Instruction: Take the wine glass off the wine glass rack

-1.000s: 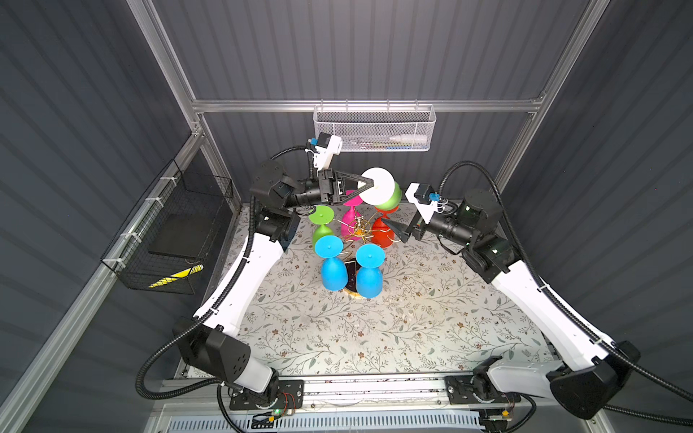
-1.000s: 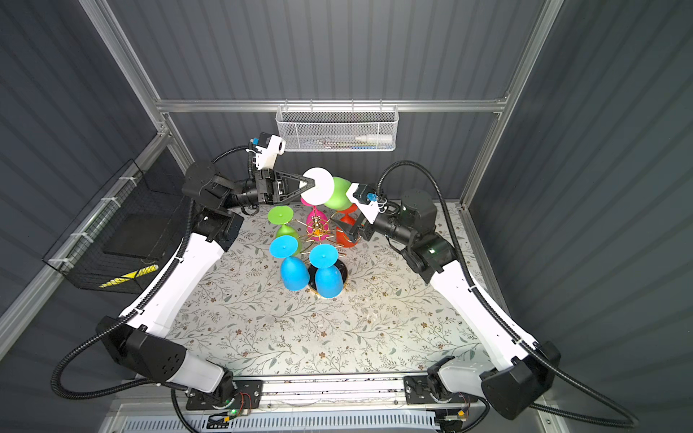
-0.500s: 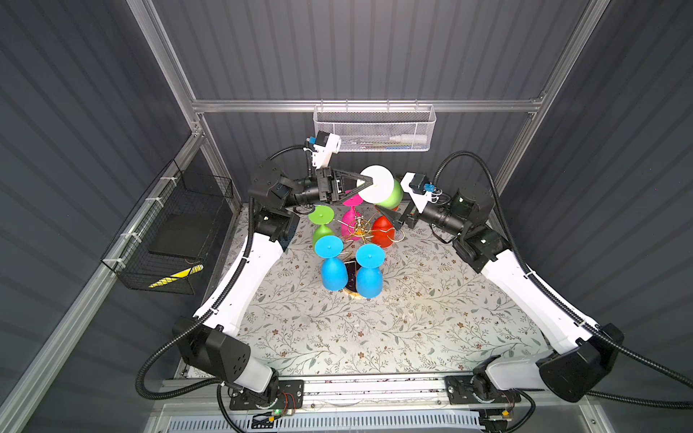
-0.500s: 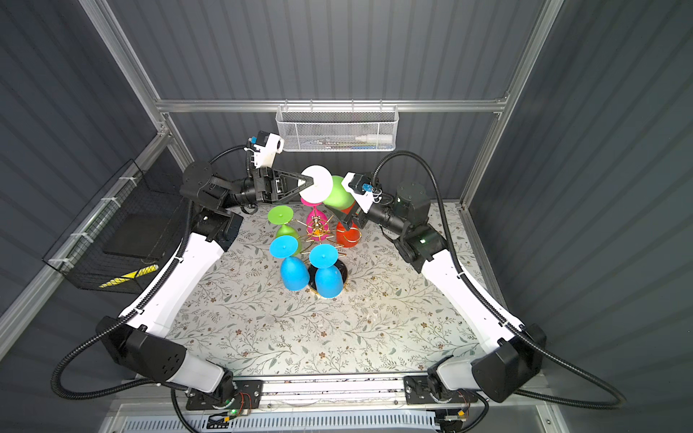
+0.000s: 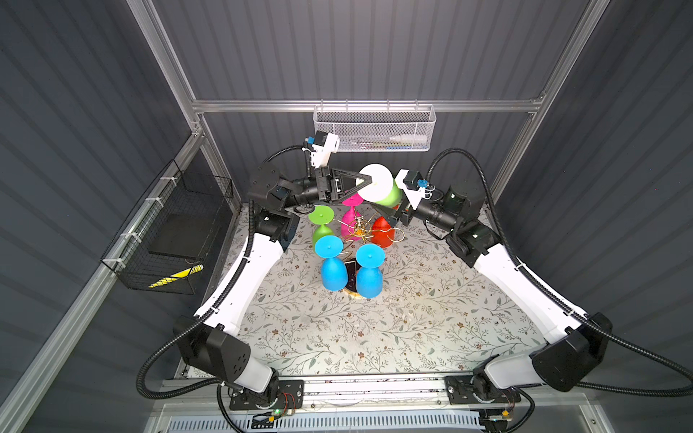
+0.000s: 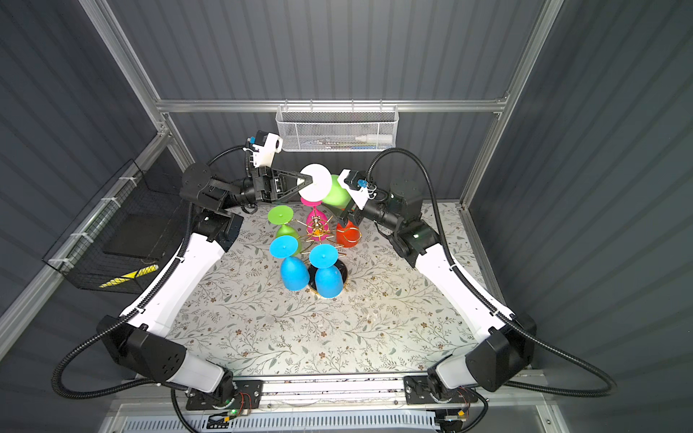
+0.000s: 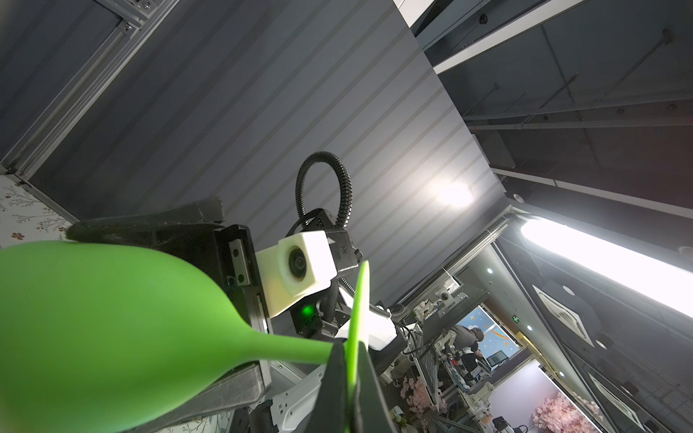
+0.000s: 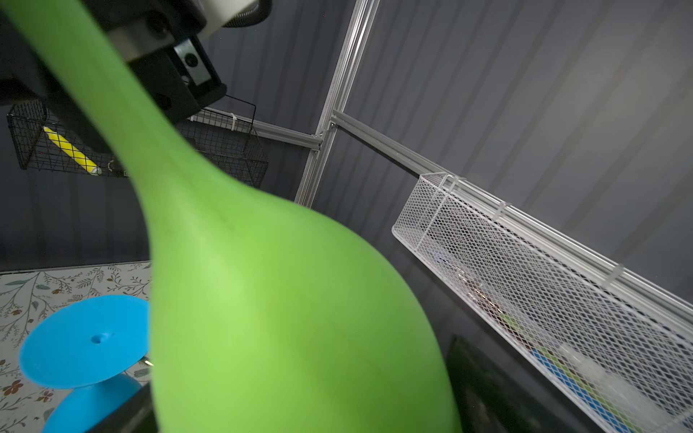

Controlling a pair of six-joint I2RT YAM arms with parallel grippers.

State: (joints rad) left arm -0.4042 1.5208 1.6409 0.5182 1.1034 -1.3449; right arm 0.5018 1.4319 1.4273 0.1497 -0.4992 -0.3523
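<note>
A green wine glass [image 5: 390, 195] [image 6: 335, 192] hangs in the air above the gold wire wine glass rack [image 5: 356, 226] [image 6: 318, 229], lying almost sideways. My left gripper [image 5: 369, 182] [image 6: 305, 182] [image 7: 352, 375] is shut on the rim of its round foot [image 7: 359, 300]. My right gripper [image 5: 387, 201] [image 6: 336, 203] [image 8: 300, 405] is open, with the glass's bowl [image 8: 281, 318] between its fingers [image 7: 157, 228], which sit very close on either side. The right wrist view is filled by the bowl.
A light green [image 5: 321, 225], a pink [image 5: 350, 215], a red [image 5: 382, 230] and two blue glasses [image 5: 332, 262] hang upside down on the rack. A white mesh basket [image 5: 375, 127] is on the back wall, a black wire basket [image 5: 176, 232] on the left wall.
My right arm has swung up and in from the right, bringing its open fingers around the green glass's bowl. The left gripper and the glass have stayed put.
</note>
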